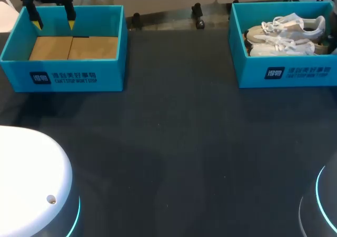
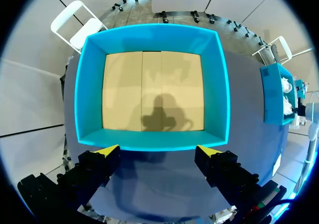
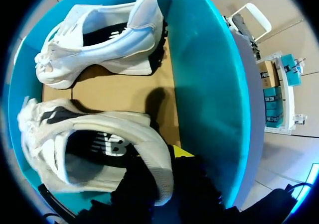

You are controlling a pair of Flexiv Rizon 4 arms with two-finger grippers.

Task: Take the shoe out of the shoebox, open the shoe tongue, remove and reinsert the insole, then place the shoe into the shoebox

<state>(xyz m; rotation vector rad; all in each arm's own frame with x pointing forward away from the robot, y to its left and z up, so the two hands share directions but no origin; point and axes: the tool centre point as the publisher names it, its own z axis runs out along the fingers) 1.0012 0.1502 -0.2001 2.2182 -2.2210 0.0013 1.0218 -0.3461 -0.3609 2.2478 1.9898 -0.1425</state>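
Two white sneakers lie side by side in the blue shoebox at the table's back right. In the right wrist view the nearer sneaker lies under my right gripper. Its black fingers stand either side of that shoe's heel collar, one inside and one outside, shut on it, and only one yellow tip shows. The other sneaker rests farther off against the box wall. My left gripper hangs open over a second, empty blue box.
The left box has a bare cardboard floor. The dark tabletop stretches between the two boxes and toward me. My arms' white bases sit at the near corners.
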